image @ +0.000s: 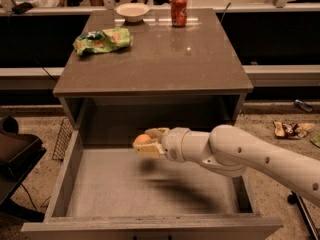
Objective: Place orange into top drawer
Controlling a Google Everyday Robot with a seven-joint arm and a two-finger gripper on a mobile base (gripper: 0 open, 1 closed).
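The top drawer (150, 194) is pulled wide open below the cabinet top, its pale grey floor bare. My gripper (143, 143) reaches in from the right and hovers over the drawer's back left-of-middle area. It is shut on the orange (143, 139), a small round orange-yellow fruit held between the pale fingers (148, 150). The orange is held above the drawer floor, and a shadow lies beneath it.
On the cabinet top (155, 59) lie a green snack bag (101, 40), a white bowl (132, 11) and a red soda can (178, 9). A dark chair (15, 154) stands at the left. Litter (292, 129) lies on the floor at right.
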